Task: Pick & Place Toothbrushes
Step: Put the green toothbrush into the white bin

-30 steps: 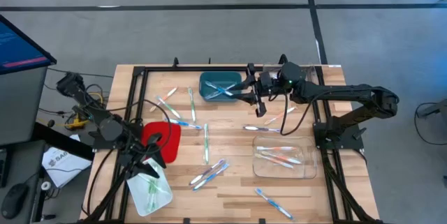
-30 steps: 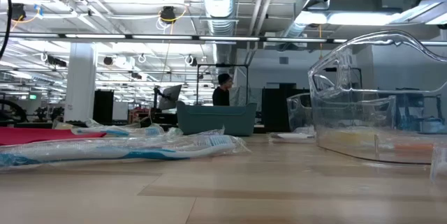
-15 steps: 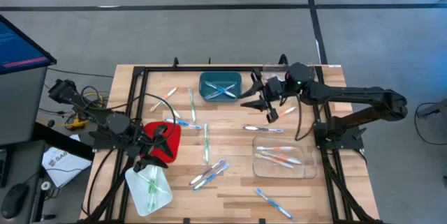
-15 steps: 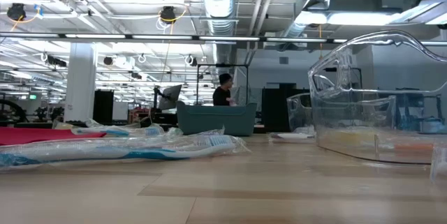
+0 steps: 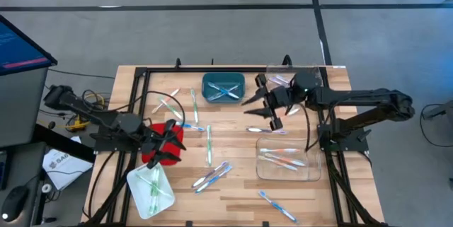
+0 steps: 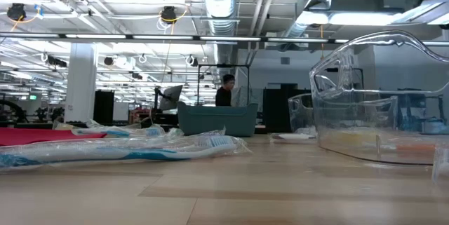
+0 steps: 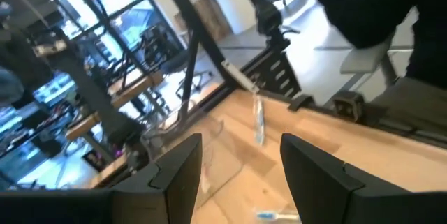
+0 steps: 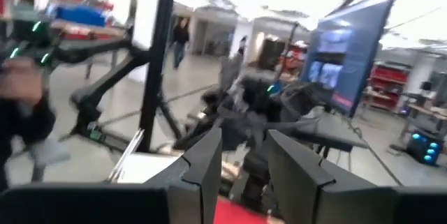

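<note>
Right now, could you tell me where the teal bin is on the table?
In the high view the teal bin sits at the table's far edge, near the middle, with blue toothbrushes inside. The right gripper hangs just to its right.

A teal rectangular plastic bin [image 5: 223,88] sits upper centre on the pale wooden table [image 5: 233,206]. A flat red tray [image 5: 152,146] lies at left, a clear plastic container [image 5: 306,174] at lower right. A blue-lit monitor [image 5: 21,43] fills the upper left.

My high camera looks straight down on the whole pale wooden slatted bench [image 5: 233,184]; my low one sits at its surface, facing the room. Both share the clear plastic tub [image 5: 284,160] [image 6: 372,106]. Wrist cameras look outward, tilted up
</note>
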Robot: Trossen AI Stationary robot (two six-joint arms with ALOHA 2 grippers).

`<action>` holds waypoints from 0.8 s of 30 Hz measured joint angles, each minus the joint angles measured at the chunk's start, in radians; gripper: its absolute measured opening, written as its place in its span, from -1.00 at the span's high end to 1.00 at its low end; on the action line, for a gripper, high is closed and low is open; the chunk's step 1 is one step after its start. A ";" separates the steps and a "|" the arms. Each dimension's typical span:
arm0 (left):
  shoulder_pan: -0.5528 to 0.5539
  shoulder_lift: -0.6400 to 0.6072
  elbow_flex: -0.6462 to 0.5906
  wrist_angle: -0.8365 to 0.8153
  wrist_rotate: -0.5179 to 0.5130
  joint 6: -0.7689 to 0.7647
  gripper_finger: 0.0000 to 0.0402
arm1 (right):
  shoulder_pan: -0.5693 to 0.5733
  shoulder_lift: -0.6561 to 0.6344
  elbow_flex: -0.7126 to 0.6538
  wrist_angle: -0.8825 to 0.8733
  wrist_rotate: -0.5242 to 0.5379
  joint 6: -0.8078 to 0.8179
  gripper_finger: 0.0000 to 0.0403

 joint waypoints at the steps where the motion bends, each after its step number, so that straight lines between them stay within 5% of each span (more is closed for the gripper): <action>1: 0.012 0.007 0.000 0.001 0.000 0.000 0.05 | -0.005 -0.002 0.000 0.015 0.009 0.021 0.46; 24: 0.223 0.208 0.000 0.032 0.000 0.016 0.05 | -0.057 0.006 0.000 -0.029 0.035 0.078 0.46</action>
